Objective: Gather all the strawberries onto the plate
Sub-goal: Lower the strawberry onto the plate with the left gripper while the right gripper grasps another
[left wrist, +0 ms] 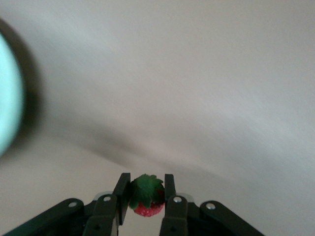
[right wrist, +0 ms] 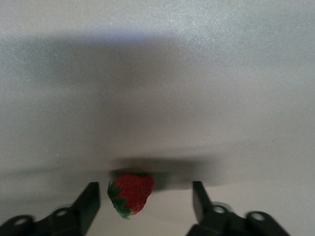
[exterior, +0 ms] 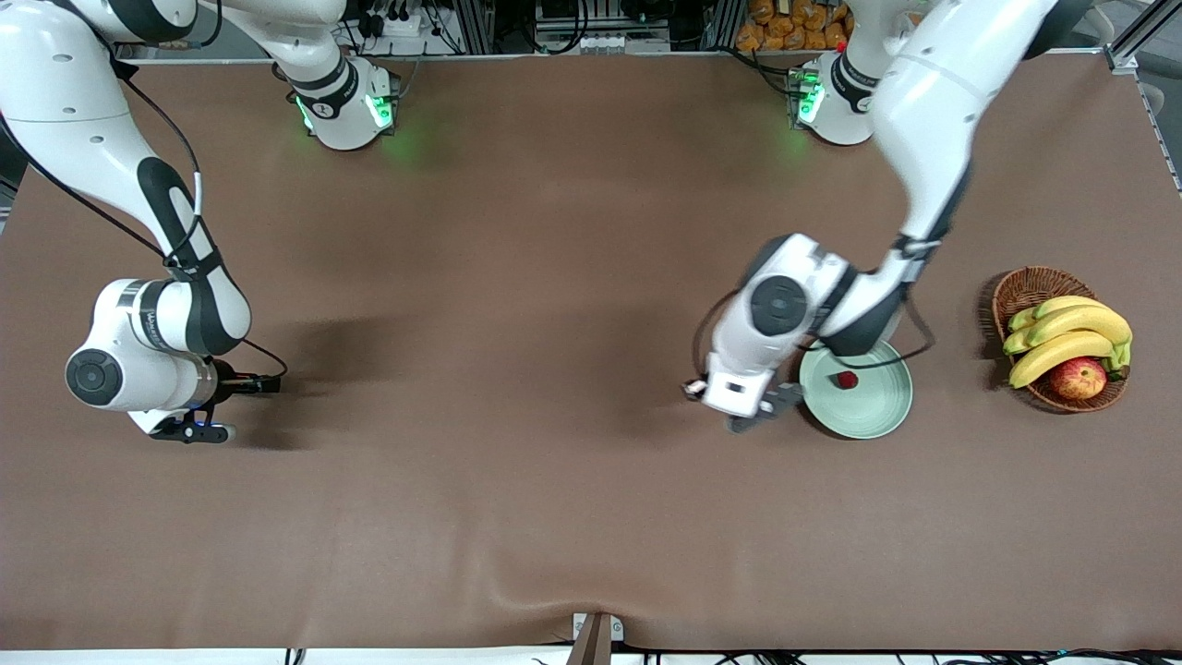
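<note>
Two arms at work on the brown surface [exterior: 517, 277], each handling one strawberry. One berry [exterior: 846, 380] already lies in the pale green plate [exterior: 873, 420], which sits toward the left arm's end of the surface, beside the wicker basket [exterior: 1025, 286] of bananas [exterior: 1062, 337] and an apple [exterior: 1078, 378].

The left gripper [exterior: 753, 420] is moving, raised above the surface, just beside the plate's rim, on the side toward the right arm. Its fingers [left wrist: 121, 189] are clenched on a second strawberry [left wrist: 146, 196], leafy top facing the wrist camera; the plate's edge [left wrist: 7, 98] shows close by in that view.

The right gripper [exterior: 194, 430] is down at the surface near the right arm's end, well apart from the plate. Its fingers [right wrist: 88, 201] stand apart around the third strawberry [right wrist: 130, 193], which rests on the surface closer to one finger than the other; no grip is made yet.

Step in hand, as judged: second berry secured, third berry being grasped. Next, the left arm needs only a short carry over the rim before releasing. The right arm must close squarely on its off-centre berry, which may be nudged aside, then carry it the length of the surface to the plate.
</note>
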Controlling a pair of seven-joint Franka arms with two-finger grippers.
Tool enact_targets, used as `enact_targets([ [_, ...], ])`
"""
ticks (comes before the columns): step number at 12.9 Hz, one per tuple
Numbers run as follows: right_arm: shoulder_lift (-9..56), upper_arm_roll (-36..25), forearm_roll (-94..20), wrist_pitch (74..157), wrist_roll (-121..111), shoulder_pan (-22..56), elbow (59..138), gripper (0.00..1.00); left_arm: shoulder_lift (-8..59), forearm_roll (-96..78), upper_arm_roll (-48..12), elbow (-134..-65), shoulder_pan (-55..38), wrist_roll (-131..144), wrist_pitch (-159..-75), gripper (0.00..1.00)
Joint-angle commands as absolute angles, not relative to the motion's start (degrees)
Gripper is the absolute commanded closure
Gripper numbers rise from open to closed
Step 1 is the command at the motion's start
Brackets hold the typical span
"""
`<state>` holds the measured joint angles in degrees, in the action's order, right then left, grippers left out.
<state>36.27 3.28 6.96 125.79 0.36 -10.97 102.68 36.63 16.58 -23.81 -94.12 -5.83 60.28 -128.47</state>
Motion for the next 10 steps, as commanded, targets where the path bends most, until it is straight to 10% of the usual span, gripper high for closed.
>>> enact_targets([
  [1, 36.0, 4.3, 8.5, 126.3, -0.1, -11.9, 103.1, 0.39, 33.3, 17.7, -24.5, -95.7, -0.1, 50.7, -123.3, 1.0],
  [8, 35.6, 4.6, 7.7, 126.3, 0.5, -11.4, 101.1, 0.86, 35.9, 17.8, -24.3, -97.1, 13.4, 29.1, -123.6, 1.0],
  [10, 34.0, 5.1, 7.5, 125.9, 1.1, -8.7, 99.0, 0.91, 36.6, 17.8, -24.3, -97.1, 14.5, 27.7, -123.8, 0.82],
])
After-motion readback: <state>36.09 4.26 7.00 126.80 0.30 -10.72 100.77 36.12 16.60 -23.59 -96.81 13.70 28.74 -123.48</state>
